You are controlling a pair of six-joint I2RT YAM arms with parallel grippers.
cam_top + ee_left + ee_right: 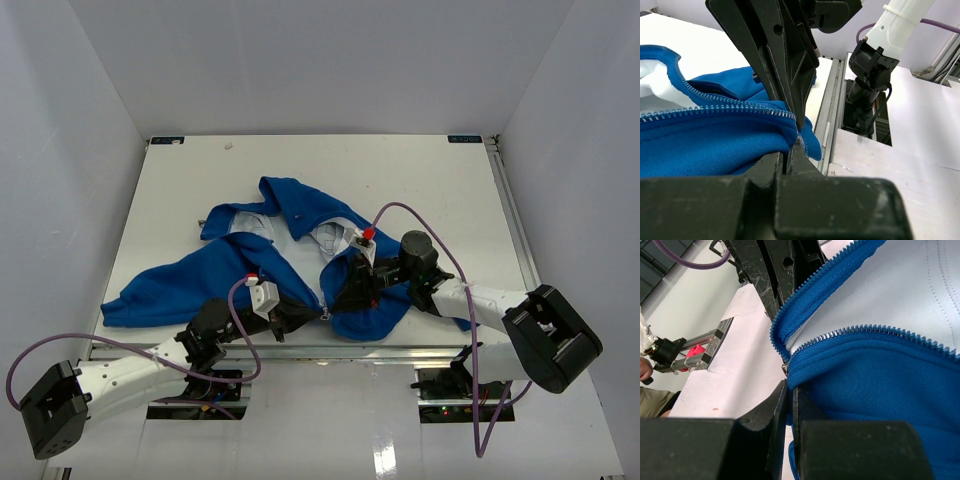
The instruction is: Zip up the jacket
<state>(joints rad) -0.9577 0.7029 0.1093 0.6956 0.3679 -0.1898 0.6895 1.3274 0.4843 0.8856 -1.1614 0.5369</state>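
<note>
While both arms reach in low over the near edge of the table [430,180], the jacket [200,282] lies spread across the front-middle of it. It's bright blue, front open so the pale lining [300,250] shows, with one sleeve [150,295] trailing off to the left.

From the top view the left gripper [305,314] and the right gripper [338,300] sit just beside each other at the jacket's bottom hem, right by the table's near edge.

On the left wrist cam, its fingers [765,170] are pinched together with a fold of blue fabric caught between them, right under the end of a row of zipper teeth [715,107]. The other arm's black fingers [775,50] come down from above, nearly touching that same spot.

The right wrist cam is much the same deal: jaws clamped on the blue hem. The two rows of teeth run apart with lining between, so they're not joined up. There's a tiny metal bit [785,369] at the bottom end where the rows meet, too small to tell what exactly.
</note>
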